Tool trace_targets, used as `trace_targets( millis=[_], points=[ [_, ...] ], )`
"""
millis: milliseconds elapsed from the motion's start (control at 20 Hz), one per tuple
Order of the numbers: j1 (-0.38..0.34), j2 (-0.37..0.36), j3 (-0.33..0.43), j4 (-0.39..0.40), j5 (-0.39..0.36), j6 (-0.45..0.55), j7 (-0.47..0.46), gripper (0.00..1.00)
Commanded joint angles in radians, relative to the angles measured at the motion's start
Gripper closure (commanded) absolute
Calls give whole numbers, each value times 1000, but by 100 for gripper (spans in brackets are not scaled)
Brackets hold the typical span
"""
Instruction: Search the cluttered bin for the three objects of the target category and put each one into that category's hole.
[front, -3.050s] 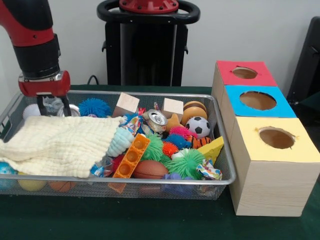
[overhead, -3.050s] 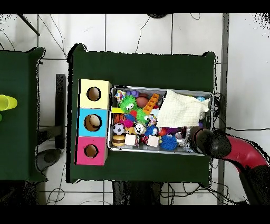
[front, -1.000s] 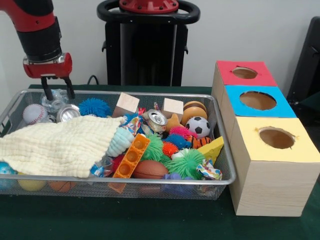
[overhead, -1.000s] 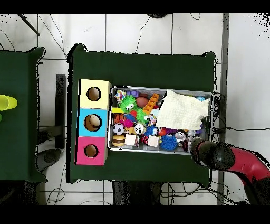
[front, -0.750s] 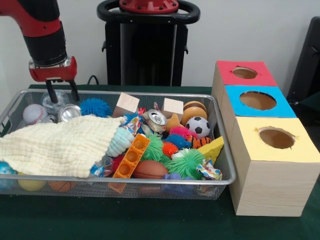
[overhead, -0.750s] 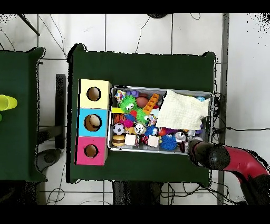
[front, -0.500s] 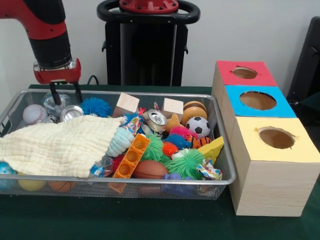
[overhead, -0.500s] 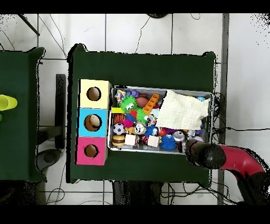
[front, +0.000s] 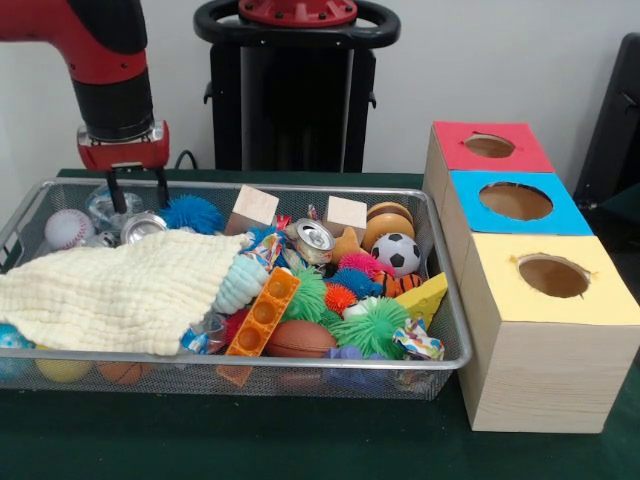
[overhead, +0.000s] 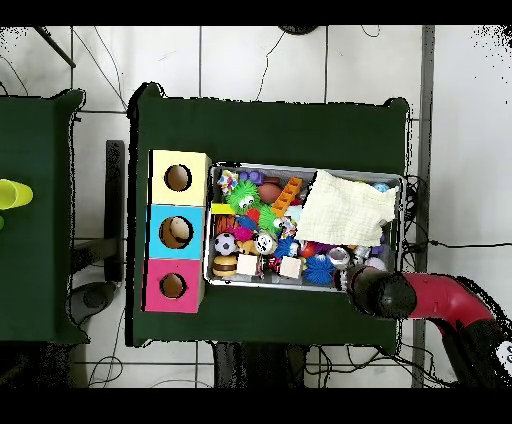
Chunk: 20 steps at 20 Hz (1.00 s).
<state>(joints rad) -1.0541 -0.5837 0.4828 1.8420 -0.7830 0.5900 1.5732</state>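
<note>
Front view listed a wire mesh bin (front: 440, 300) on a dark green table (front: 300, 445), filled with mixed toys. At its back left corner the gripper (front: 137, 190) hung from the red and black arm (front: 112, 70); its two dark fingers stood apart and empty, tips just above a silver can (front: 142, 227) and beside a blue spiky ball (front: 190, 213). A baseball (front: 68, 228) lay further left against the bin's wall. A cream cloth (front: 115, 290) covered the left half of the bin. Loose items to its right: two wooden blocks (front: 252, 208), a second can (front: 314, 238), a soccer ball (front: 401, 253), a brown football (front: 300, 339), an orange brick (front: 264, 311) and a green spiky ball (front: 376, 325). Which category was the target could not be told. Beside the bin stood a row of three boxes, red (front: 490, 150), blue (front: 515, 203) and yellow (front: 555, 280), each with a round hole on top.

Overhead view showed what the front did not: the table's full outline (overhead: 270, 125), a tiled floor (overhead: 460, 150) around it, and a second dark table with a yellow cup (overhead: 14, 193). Here the arm covered the gripper, so the fingers did not show; the front alone showed their spread.
</note>
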Motion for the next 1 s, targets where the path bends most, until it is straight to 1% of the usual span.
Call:
trace_targets(
  millis=[50,200,500,800,1000],
  points=[
    [30,-27,-26,-17,-93,-29,-65,0],
    [44,-73,-21,-1,-92,-26,-62,0],
    [67,-116,-24,18,-84,-32,-48,0],
    [84,-98,-45,0,-110,-53,-33,0],
    [90,-82,-63,1,-130,-73,-19,0]
  ],
)
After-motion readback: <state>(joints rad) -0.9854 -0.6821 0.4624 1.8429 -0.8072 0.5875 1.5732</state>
